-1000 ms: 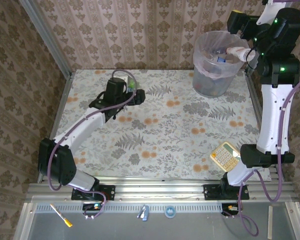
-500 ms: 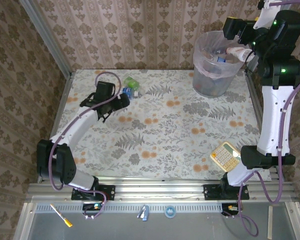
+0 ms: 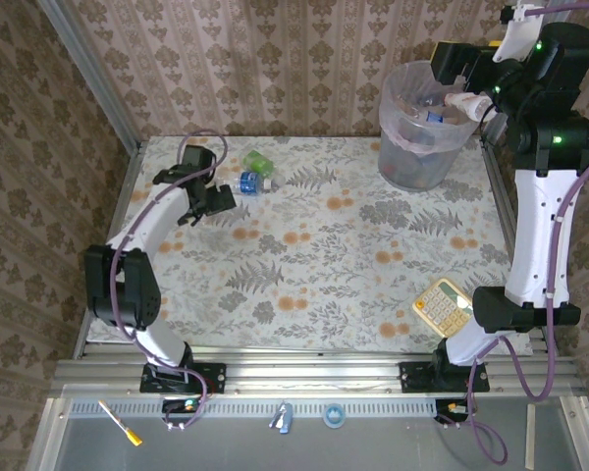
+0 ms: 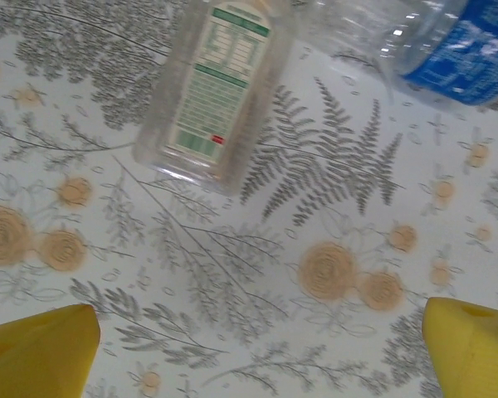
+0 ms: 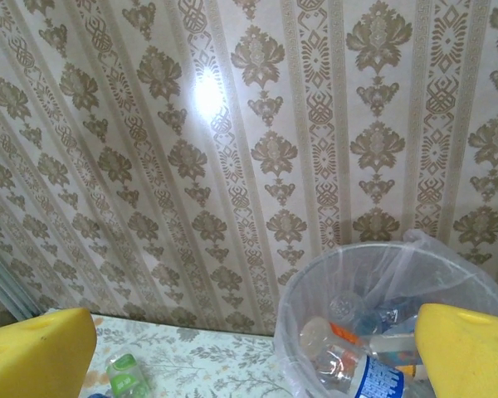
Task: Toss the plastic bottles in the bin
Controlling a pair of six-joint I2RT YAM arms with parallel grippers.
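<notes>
Left gripper (image 4: 253, 348) spread wide and empty, just beside green-labelled clear plastic bottle (image 4: 216, 83) and blue-labelled clear plastic bottle (image 4: 456, 41), far left. Probably light, thin-walled, slick, crushable; pinch across mid-body. Right gripper (image 5: 253, 352) spread, empty, raised by round translucent grey bin (image 3: 412, 162), far right.

Left pincer (image 3: 216, 201) no longer over the green bottle (image 3: 258, 162) and blue-labelled bottle (image 3: 247, 183), now just left of them.

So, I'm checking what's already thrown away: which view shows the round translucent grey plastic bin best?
Right wrist: the bin sits close, its open mouth showing crushed plastic bottles inside. Top external shows the bin smaller, with contents harder to make out.
</notes>
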